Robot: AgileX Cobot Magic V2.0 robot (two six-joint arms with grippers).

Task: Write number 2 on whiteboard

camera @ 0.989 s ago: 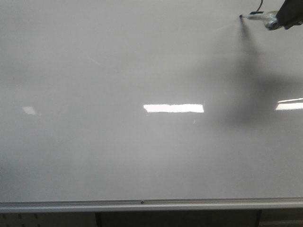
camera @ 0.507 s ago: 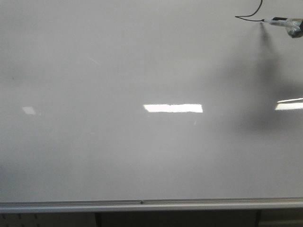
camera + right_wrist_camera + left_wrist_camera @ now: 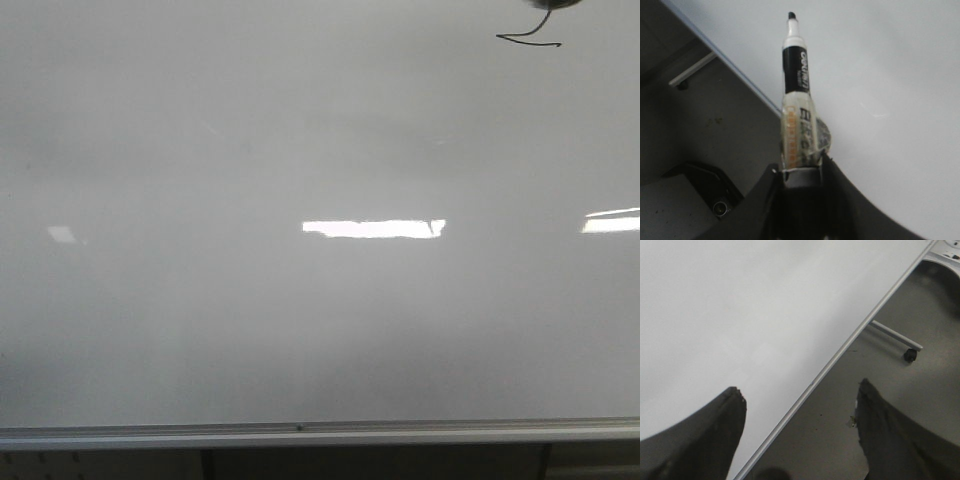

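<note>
The number 2 [image 3: 529,38] sits way up in the upper right of the whiteboard [image 3: 300,150]. Right gripper [image 3: 800,175] is clamped on a black marker [image 3: 796,85], while the left gripper [image 3: 800,410] has its fingers spread apart, holding nothing.

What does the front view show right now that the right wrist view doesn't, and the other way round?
Only the front view shows the number 2, a thin black stroke at the board's upper right, plus bright glare patches across the middle. Only the right wrist view shows the marker, uncapped, tip clear of the board, clamped in the right gripper; it also shows the floor beyond the board's edge. Both share the whiteboard and its silver edge rail.
</note>
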